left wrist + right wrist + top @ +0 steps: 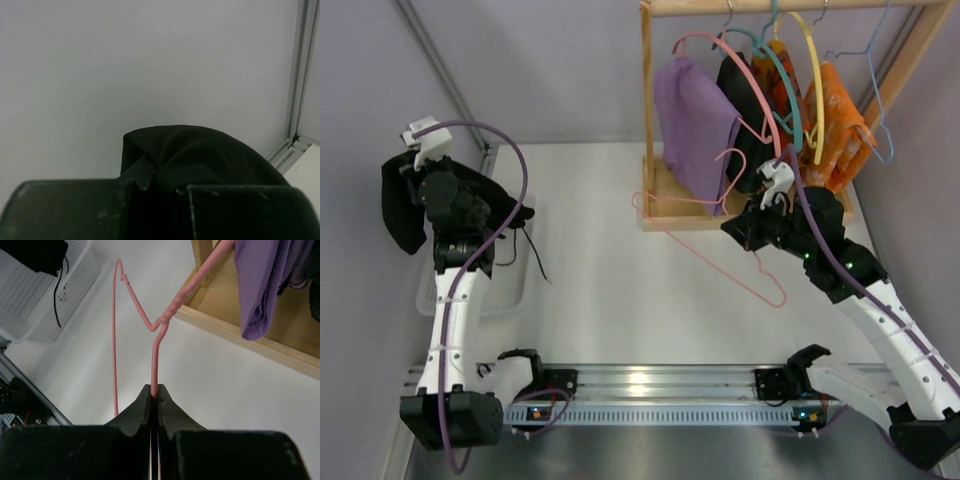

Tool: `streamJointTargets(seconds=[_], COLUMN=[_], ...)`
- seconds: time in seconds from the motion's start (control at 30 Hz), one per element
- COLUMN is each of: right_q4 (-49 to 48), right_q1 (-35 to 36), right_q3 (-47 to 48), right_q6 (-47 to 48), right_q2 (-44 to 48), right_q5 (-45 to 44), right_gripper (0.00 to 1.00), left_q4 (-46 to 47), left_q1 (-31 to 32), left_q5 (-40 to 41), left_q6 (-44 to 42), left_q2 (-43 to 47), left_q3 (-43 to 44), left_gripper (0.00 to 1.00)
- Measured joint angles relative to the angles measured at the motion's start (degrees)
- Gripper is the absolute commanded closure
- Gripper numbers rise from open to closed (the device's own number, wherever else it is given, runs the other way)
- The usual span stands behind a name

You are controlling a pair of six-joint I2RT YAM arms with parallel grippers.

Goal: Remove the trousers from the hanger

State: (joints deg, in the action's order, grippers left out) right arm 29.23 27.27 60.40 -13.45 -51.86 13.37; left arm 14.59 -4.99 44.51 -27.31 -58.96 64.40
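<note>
Near the white basket (507, 290) at the left, the left gripper (162, 187) clamps the black trousers (400, 205), well apart from the pink hanger (154, 360) pinched in the closed right gripper (155, 392).

One camera looks down on the table (620, 290) from high behind its near edge. Each wrist camera peers close along its jaws; right and overhead share the pink hanger (153, 365).

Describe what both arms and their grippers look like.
The left arm and right arm have white links, black joints and a purple cable running alongside. The left gripper and right gripper are matte black. Small green lights show on the right arm.
</note>
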Motion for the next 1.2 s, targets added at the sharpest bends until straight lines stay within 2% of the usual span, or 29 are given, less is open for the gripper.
streamJointTargets(seconds=[0.17, 0.37, 0.53, 0.67, 0.77, 1.0, 1.13, 1.2], right_q4=[0.5, 0.5, 0.6, 0.7, 1.0, 1.8, 2.3, 2.6], right_q1=[0.0, 0.0, 0.0, 0.0, 0.0, 0.0, 0.0, 0.0], right_q3=[1.2, 1.6, 1.6, 1.7, 2.8, 7.0, 9.1, 10.4], right_q6=[0.4, 0.4, 0.4, 0.3, 0.3, 0.1, -0.7, -1.1], right_q2=[0.1, 0.2, 0.9, 2.3, 2.9, 3.1, 3.1, 3.0], right_q5=[0.0, 0.0, 0.0, 0.0, 0.0, 0.0, 0.0, -0.1], right_gripper=[1.00, 1.00, 1.00, 1.00, 1.00, 1.00, 1.00, 1.00], left_q4=[-1.0, -7.1, -16.3, -19.5, -21.2, -23.3, -24.2, -24.4], left_q1=[-4.3, -11.1, -12.2, -12.2, -12.2, -12.2, -12.2, -12.2], left_q5=[-1.7, -4.3, -11.7, -16.1, -19.5, -28.9, -32.7, -33.7], left_q6=[3.1, 8.1, 11.6, 13.3, 15.0, 19.9, 22.7, 23.7], left_q2=[0.6, 1.6, 8.9, 12.2, 8.8, -10.5, -17.5, -19.0], left_q3=[-6.3, -12.0, -17.1, -20.0, -20.3, -19.6, -16.4, -15.0], left_gripper=[1.00, 1.00, 1.00, 1.00, 1.00, 1.00, 0.86, 0.73])
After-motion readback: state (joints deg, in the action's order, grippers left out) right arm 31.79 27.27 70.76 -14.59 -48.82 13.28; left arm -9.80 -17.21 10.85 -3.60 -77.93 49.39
